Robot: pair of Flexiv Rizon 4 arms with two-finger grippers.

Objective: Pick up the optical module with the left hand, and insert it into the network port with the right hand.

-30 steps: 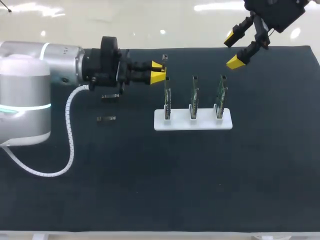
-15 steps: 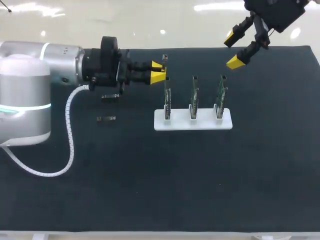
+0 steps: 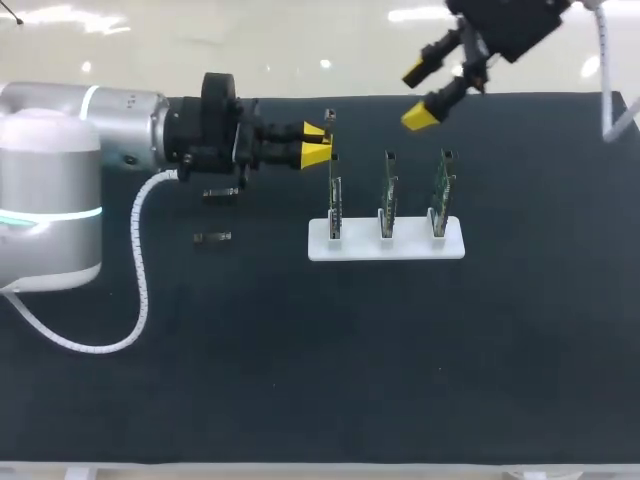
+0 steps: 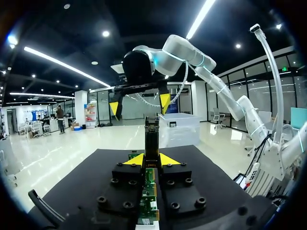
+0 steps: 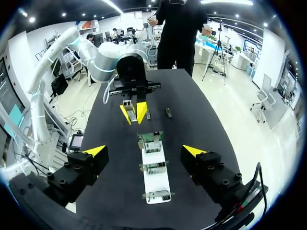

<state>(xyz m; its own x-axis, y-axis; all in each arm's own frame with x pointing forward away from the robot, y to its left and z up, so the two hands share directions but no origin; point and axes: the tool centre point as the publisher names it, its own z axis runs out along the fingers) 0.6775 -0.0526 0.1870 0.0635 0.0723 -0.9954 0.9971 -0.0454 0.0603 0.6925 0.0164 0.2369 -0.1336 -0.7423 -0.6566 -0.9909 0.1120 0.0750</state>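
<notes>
Right pincer [image 3: 420,95] has swung leftward, fingers spread

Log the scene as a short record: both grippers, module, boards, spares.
left gripper: shut on the module, at the left end of the board row
right gripper: open, holding nothing, raised beyond the boards
boards: three, standing in a white base
spares: two, lying on the black mat near the left arm
insertion: not yet done
</notes>
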